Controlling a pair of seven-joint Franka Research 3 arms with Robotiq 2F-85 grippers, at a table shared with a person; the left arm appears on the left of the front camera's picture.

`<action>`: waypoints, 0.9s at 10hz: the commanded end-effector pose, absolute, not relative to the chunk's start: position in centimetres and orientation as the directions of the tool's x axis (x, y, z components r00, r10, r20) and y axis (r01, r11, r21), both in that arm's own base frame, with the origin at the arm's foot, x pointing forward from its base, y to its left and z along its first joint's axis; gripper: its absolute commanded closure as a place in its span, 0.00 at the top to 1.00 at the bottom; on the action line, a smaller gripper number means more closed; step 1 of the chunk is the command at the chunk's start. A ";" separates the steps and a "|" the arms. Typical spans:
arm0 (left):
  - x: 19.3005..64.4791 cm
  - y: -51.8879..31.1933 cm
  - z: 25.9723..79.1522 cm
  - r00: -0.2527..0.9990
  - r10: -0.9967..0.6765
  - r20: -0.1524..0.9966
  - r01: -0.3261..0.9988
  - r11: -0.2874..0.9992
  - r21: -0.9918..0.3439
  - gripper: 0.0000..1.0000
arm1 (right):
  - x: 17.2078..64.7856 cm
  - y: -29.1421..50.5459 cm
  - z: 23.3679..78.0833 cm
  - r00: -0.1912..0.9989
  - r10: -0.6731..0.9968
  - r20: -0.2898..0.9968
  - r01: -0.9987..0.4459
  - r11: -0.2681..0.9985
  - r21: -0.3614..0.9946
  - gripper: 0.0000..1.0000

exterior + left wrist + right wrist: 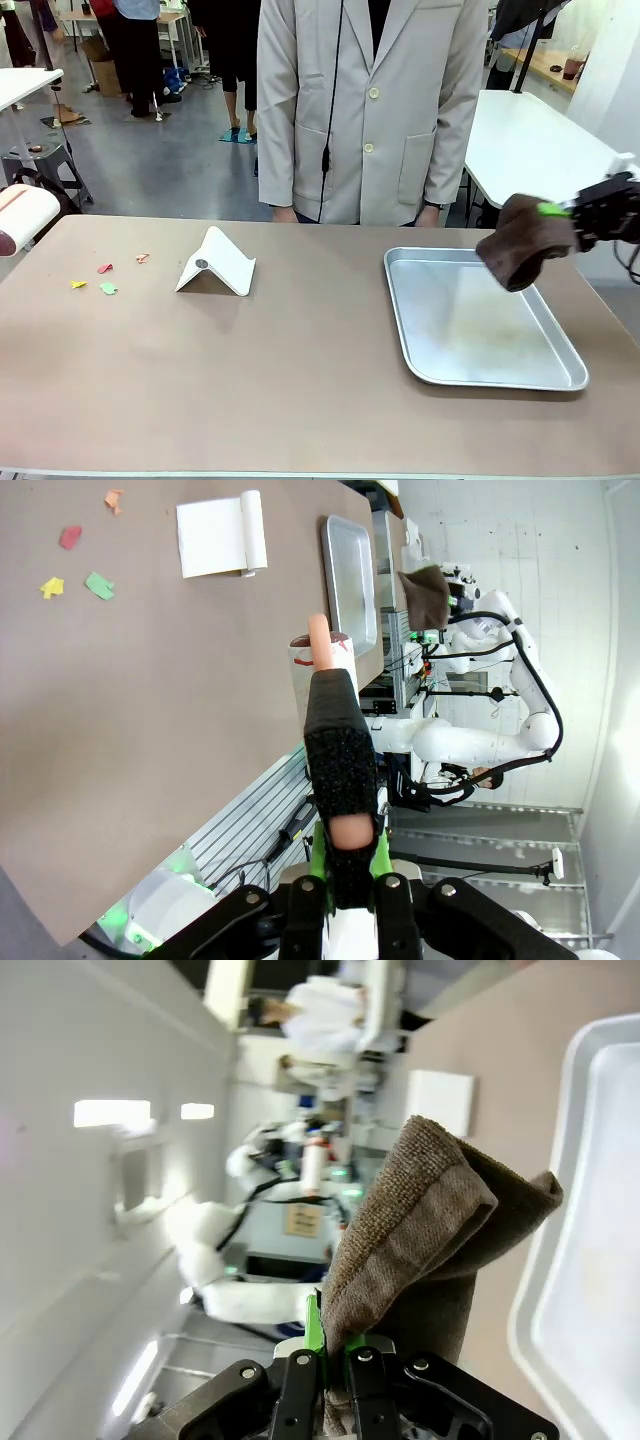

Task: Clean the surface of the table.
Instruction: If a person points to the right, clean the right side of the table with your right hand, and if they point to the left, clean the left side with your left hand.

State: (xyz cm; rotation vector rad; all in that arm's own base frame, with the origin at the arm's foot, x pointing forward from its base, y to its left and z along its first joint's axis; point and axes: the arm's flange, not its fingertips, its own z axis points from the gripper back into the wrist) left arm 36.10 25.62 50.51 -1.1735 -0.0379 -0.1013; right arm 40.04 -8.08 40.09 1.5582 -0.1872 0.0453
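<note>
The taupe-brown table (300, 390) carries several small coloured paper scraps (106, 280) near its left end. The scraps (75, 560) also appear in the left wrist view. My left gripper (345, 875) is shut on the black handle of a white roller (312, 675), held off the table's left edge. The roller's head (22, 215) pokes in at the left of the front view. My right gripper (565, 212) is shut on a brown cloth (525, 242). That cloth (430, 1230) hangs above the far right corner of the tray, clamped in the right gripper (335, 1345).
A silver tray (400, 310) lies on the table's right half. A white folded stand (215, 265) sits left of centre. A person in a beige coat (370, 110) stands at the far edge. A white table (530, 140) stands behind on the right.
</note>
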 end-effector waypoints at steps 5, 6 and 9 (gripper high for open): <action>36.1 25.5 51.2 0.996 -0.043 0.084 0.093 0.368 -0.925 0.00 | 34.4 -16.4 41.3 0.965 -0.205 0.161 -0.196 -0.165 0.967 0.07; 36.1 25.5 51.2 0.996 -0.043 0.084 0.093 0.368 -0.925 0.00 | 34.3 -16.6 41.0 0.964 -0.208 0.166 -0.199 -0.150 0.968 0.07; 36.1 25.5 51.2 0.996 -0.043 0.084 0.093 0.368 -0.925 0.00 | 34.1 -16.5 41.2 0.965 -0.222 0.138 -0.174 -0.152 0.973 0.07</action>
